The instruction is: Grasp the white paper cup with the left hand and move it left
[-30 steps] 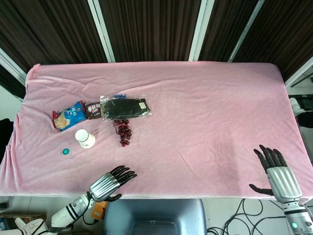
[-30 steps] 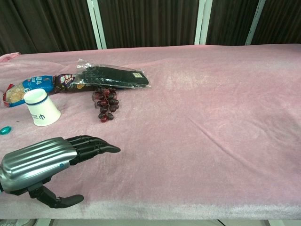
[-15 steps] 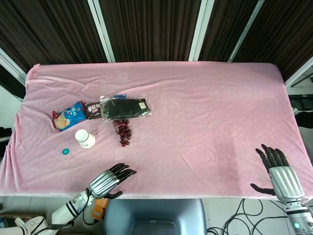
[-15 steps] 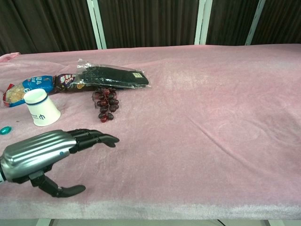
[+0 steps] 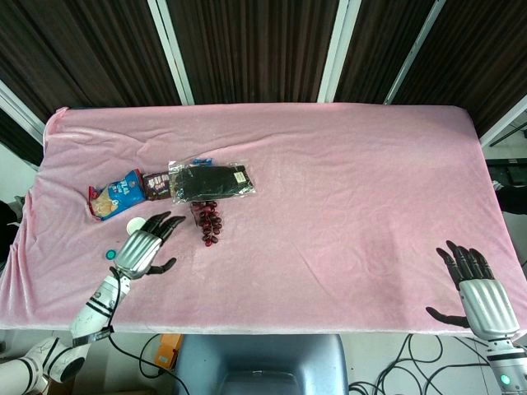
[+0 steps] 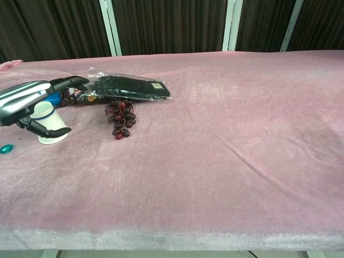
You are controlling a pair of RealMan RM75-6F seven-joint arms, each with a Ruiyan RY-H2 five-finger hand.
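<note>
Approach step in hand: the left hand [image 6: 27, 99] hovers over the white paper cup [image 6: 47, 128] at the near left of the table [image 5: 346, 189], fingers spread and holding nothing; next it must lower and close around the cup.

I count one white paper cup [image 6: 47, 124] on the counter [image 5: 346, 181], which has a pink cloth on it. There is one bunch of dark red grapes [image 5: 208, 221] and one clear bag with something black inside [image 5: 211, 181]. I see two snack packets: one blue [image 5: 115, 193] and one brown [image 5: 156, 184]. One small teal cap [image 5: 109, 254] lies near the cup. I have two hands in view, one left hand [image 5: 142, 248] and one right hand [image 5: 476, 292].
</note>
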